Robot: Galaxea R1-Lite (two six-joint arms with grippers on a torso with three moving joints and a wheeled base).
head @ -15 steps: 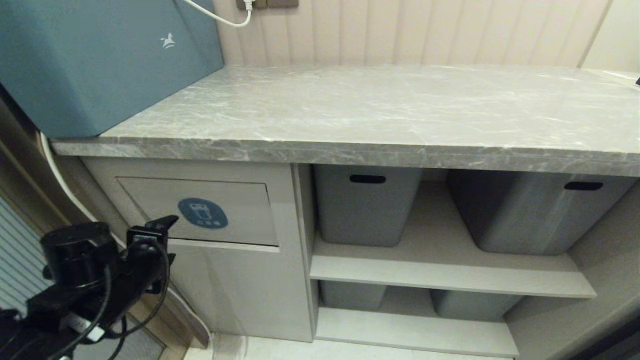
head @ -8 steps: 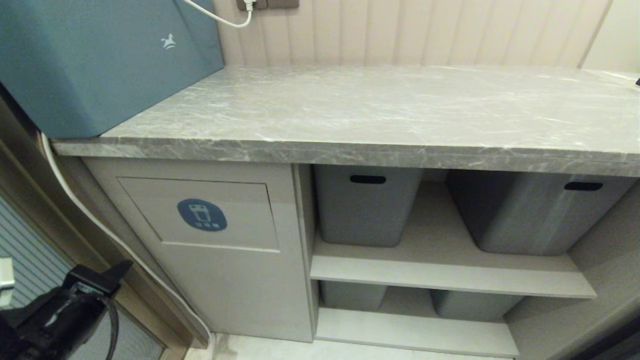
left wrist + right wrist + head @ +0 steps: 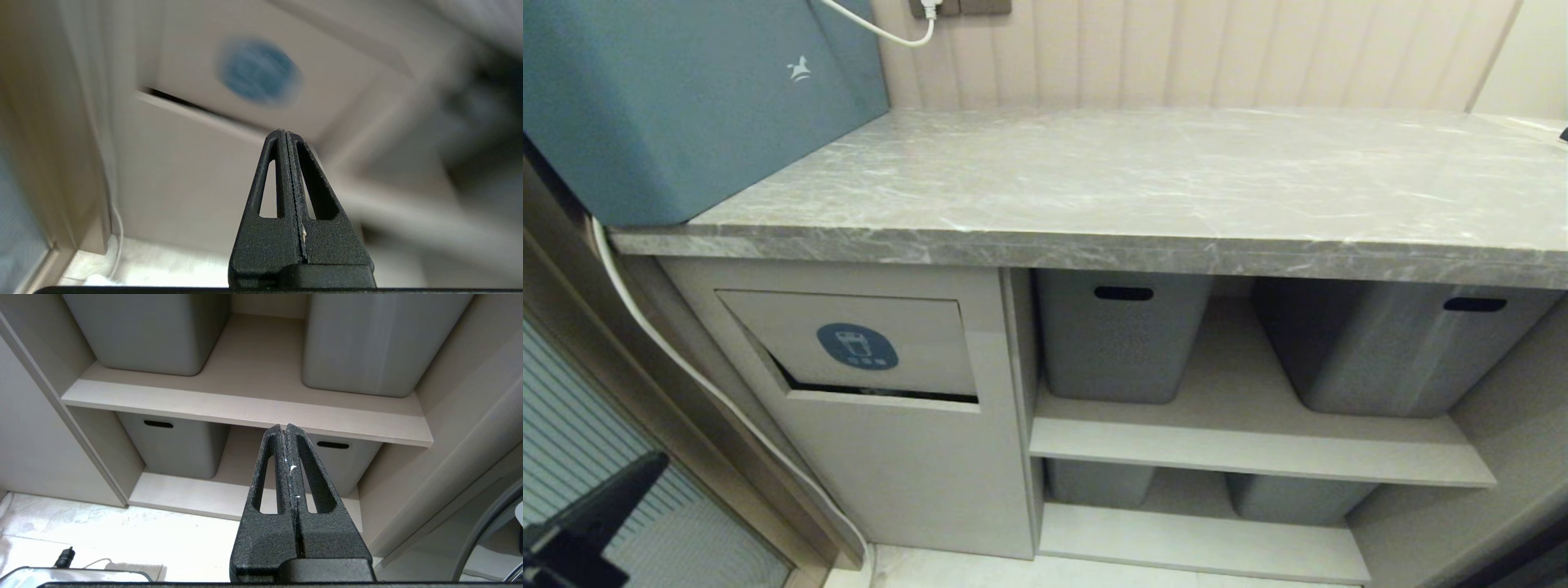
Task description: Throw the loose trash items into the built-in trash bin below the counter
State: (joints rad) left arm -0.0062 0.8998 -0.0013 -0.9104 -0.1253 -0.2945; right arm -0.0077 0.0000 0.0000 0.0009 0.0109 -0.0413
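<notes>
The built-in trash bin (image 3: 915,327) is a beige cabinet front under the left end of the counter (image 3: 1143,180). Its flap carries a round blue sticker (image 3: 857,346). The flap hangs slightly ajar, with a dark gap (image 3: 882,394) along its lower edge. My left gripper (image 3: 654,464) is low at the left, well clear of the flap, shut and holding nothing. In the left wrist view this gripper (image 3: 285,132) points up at the flap (image 3: 347,77) from below. My right gripper (image 3: 285,426) is shut and empty, facing the open shelves. The loose trash items are out of view.
A large blue-grey box (image 3: 686,98) stands on the counter's left end. A white cable (image 3: 686,359) runs down beside the cabinet. Grey tubs (image 3: 1123,343) (image 3: 1388,351) fill the upper shelf (image 3: 1241,449), and more tubs (image 3: 171,449) sit on the one below. Pale floor lies underneath.
My left arm has drawn back from in front of the flap, to the lower left corner of the head view. The flap, flush half a second ago, now stands ajar with a dark gap below.
</notes>
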